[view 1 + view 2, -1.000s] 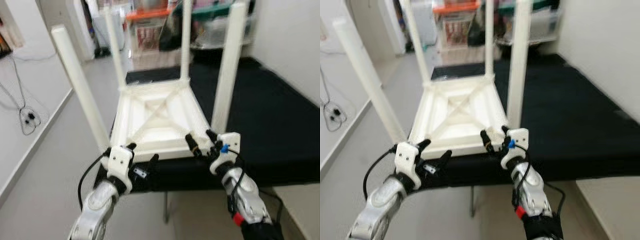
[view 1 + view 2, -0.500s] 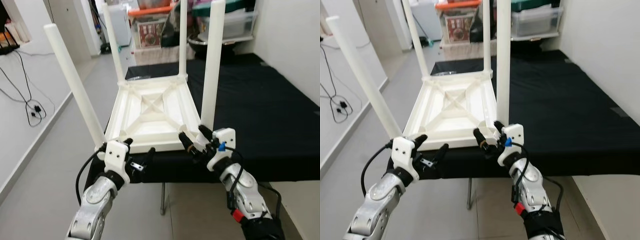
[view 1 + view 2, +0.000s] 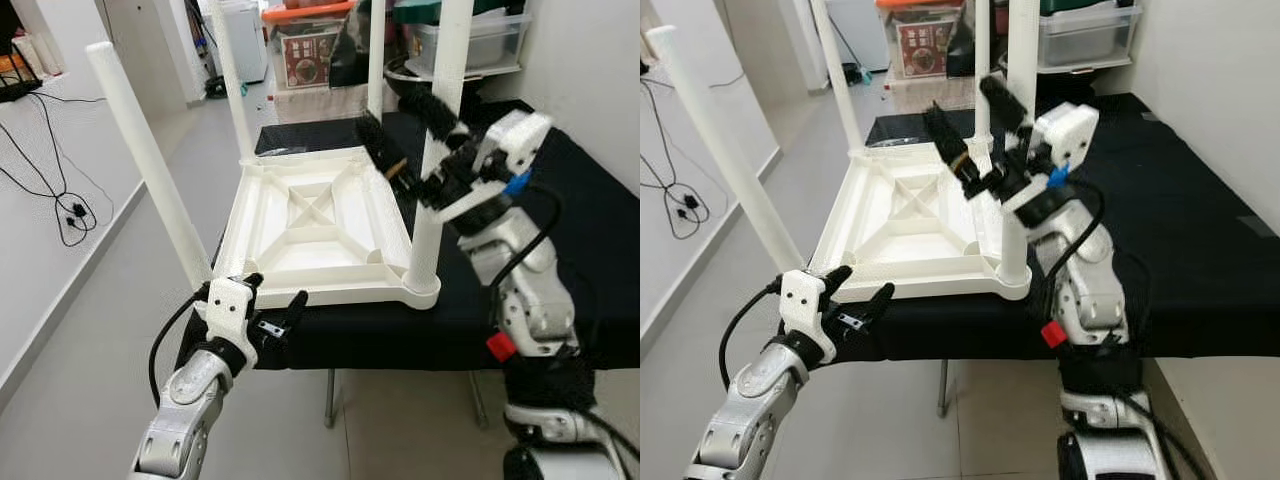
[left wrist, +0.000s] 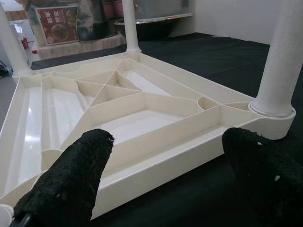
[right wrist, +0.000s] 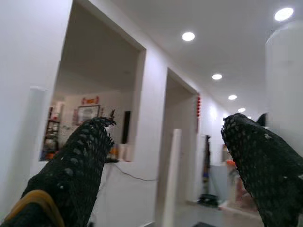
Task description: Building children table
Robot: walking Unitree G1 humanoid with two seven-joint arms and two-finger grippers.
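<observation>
Find in the left eye view the white children's table (image 3: 320,215) upside down on the black-covered surface (image 3: 590,250), four legs up, near edge at the front. Note the left gripper (image 3: 272,297) low, just before that edge, fingers spread, holding nothing. Note the right gripper (image 3: 408,128) high beside the near-right leg (image 3: 440,150), also spread and empty. Confirm the same in the right eye view. Judge from the left wrist view, with black fingers (image 4: 66,184) wide either side of the rim (image 4: 156,142), that bracing here calls for a straight close on the rim. Read in the right wrist view the leg at one finger's (image 5: 265,165) side, not between; shift across to centre it before closing, then grip squarely to test or seat it without tilting.
</observation>
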